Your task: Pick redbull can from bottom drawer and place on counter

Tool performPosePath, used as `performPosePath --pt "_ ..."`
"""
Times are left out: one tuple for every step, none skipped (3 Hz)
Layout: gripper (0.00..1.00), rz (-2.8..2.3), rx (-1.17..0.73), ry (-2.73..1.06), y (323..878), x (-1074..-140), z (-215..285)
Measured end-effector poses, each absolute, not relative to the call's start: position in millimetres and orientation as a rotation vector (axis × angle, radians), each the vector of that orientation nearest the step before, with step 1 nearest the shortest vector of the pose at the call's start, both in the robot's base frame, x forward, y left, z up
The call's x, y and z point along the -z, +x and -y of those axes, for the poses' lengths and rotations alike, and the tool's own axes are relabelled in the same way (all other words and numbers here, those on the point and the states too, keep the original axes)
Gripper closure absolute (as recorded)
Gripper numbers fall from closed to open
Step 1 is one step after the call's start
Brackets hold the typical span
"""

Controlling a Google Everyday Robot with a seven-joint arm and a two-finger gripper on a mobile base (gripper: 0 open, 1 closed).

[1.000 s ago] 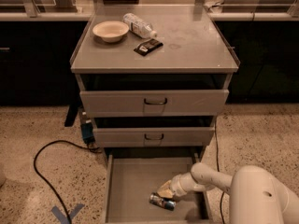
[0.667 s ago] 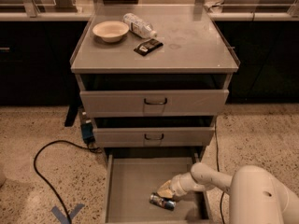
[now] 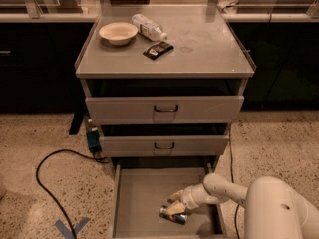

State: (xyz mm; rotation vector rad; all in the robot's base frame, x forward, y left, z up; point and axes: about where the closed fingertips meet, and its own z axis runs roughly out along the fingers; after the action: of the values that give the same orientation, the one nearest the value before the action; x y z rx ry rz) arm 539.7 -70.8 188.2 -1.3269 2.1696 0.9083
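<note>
The redbull can (image 3: 174, 217) is lying sideways in the bottom drawer (image 3: 139, 198), below the counter's (image 3: 199, 49) front edge, long axis running left-right. The gripper (image 3: 175, 204) is hovering over it, seemingly part-open, one finger touching it.

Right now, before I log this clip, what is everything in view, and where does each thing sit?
counter: one, matte grey, top of the drawer cabinet
bowl: one, cream, back left of the counter
plastic bottle: one, clear with a white label, lying right of the bowl
packet: one, dark, on the counter in front of the bottle
upper drawers: two, grey with dark loop handles, under the counter
bottom drawer: one, grey, pulled open
redbull can: one, silver and blue, lying on the bottom drawer's floor near its front
cable: one, black, on the speckled floor left of the cabinet
tape mark: one, blue, floor at front left
gripper: one, pale, inside the bottom drawer at the can
arm: one, white, reaching in from the lower right
</note>
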Motion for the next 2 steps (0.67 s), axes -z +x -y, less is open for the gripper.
performPosePath --pt "0.0 -2.17 -0.908 -1.327 539.7 -188.2 70.8" --pt "0.0 -2.183 -0.913 -1.326 531.6 -180.8 67.3"
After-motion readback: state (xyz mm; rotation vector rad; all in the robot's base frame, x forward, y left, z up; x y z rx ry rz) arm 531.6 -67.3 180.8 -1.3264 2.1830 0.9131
